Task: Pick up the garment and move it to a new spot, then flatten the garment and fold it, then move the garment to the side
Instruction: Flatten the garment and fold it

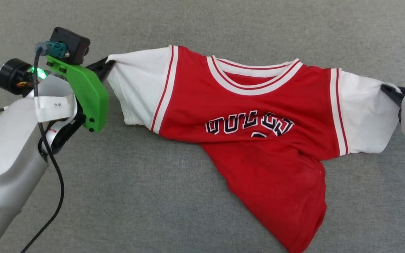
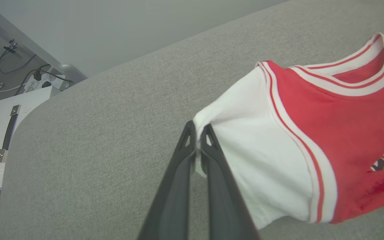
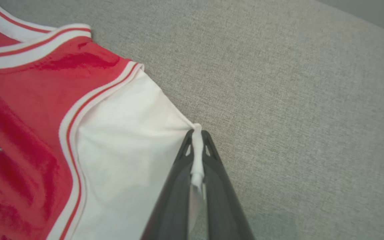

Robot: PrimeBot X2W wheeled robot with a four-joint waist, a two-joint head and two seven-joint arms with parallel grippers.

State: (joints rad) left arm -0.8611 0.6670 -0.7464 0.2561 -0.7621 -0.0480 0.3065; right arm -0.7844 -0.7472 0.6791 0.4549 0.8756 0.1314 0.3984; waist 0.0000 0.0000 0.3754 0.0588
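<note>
At 9 o'clock in the head view, the left gripper (image 1: 109, 65) sits under a green bracket (image 1: 86, 91), its fingers (image 2: 187, 156) clamped together on the corner of the jersey T-shirt's (image 1: 258, 116) white left sleeve (image 1: 139, 84). The left wrist view shows that corner pinched between the 2 tips. The red shirt lies front up on the grey fabric worktop (image 1: 153, 196), stretched across the middle from 9 to 3 o'clock, with its striped collar (image 1: 255, 75) toward 12. Its black, white-outlined letters (image 1: 250, 124) are creased, and a fold runs beneath them. The lower body bunches and trails toward 5 o'clock. At 3 o'clock, the right gripper (image 1: 387, 88) has its fingers (image 3: 212, 156) closed on the tip of the white right sleeve (image 1: 364, 112), cloth squeezed between them.
</note>
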